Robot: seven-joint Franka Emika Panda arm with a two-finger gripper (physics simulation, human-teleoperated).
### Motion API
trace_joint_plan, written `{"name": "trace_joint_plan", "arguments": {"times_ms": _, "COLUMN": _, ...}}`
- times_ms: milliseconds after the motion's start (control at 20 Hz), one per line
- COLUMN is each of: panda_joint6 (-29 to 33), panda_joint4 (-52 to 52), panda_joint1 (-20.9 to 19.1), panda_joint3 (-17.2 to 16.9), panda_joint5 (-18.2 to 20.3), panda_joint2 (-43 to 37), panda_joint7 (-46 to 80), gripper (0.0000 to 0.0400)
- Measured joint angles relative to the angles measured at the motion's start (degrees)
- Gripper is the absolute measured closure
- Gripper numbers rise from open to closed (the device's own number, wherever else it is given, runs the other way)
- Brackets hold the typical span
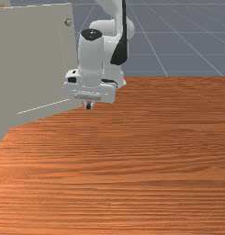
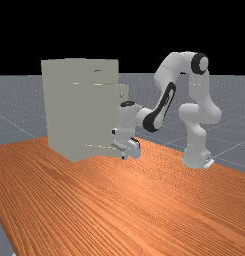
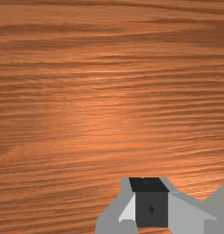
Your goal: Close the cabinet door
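Observation:
In the front view the gripper [image 1: 88,106] hangs low over the table, just beside the free edge of the cabinet door [image 1: 36,59]. The beige-grey door stands open, with a small round knob [image 1: 68,22] high near that edge. The far view has the gripper [image 2: 125,157] by the door's lower part, right of the cabinet body [image 2: 79,110]; the hand and forearm cover some of the door. Whether hand and door touch, I cannot tell. In the wrist view the gripper [image 3: 151,206] is over bare wood, with a beige-grey surface [image 3: 219,205] beside it.
The wooden table [image 1: 132,174] extends in front of the hand and toward the front view's right. In the far view the arm's base [image 2: 196,157] stands on the table to the right, and the tall cabinet body takes up the left.

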Motion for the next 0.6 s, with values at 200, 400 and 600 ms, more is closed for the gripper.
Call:
{"name": "trace_joint_plan", "arguments": {"times_ms": 200, "panda_joint6": 0.54, "panda_joint4": -0.69, "panda_joint1": 0.06, "panda_joint3": -0.10, "panda_joint5": 0.05, "panda_joint2": 0.69, "panda_joint7": -0.36, "gripper": 0.0400}}
{"name": "trace_joint_plan", "arguments": {"times_ms": 400, "panda_joint6": 4.77, "panda_joint4": -3.75, "panda_joint1": -0.79, "panda_joint3": -0.50, "panda_joint5": 0.50, "panda_joint2": 1.51, "panda_joint7": -2.35, "gripper": 0.0400}}
{"name": "trace_joint_plan", "arguments": {"times_ms": 600, "panda_joint6": 6.54, "panda_joint4": -6.11, "panda_joint1": -1.09, "panda_joint3": -1.63, "panda_joint5": 0.13, "panda_joint2": 0.45, "panda_joint7": -3.45, "gripper": 0.0400}}
